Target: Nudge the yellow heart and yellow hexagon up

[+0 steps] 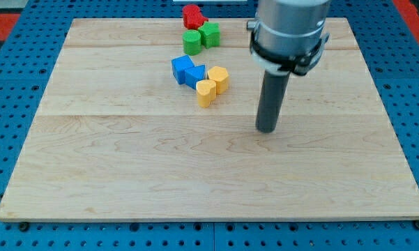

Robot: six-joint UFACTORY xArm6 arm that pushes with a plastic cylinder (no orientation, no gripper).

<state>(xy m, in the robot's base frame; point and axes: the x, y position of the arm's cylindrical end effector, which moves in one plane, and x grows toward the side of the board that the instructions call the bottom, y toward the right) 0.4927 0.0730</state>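
Note:
The yellow heart (206, 93) lies on the wooden board (125, 167), touching the yellow hexagon (219, 79) just up and to its right. My tip (266, 130) rests on the board to the right of and below both yellow blocks, a clear gap away from them. The dark rod rises from the tip to the arm's grey body at the view's top.
Two blue blocks (187, 71) touch the yellow pair on their left. Two green blocks (201, 37) lie above them, and red blocks (192, 15) sit at the board's top edge. A blue pegboard (14, 84) surrounds the board.

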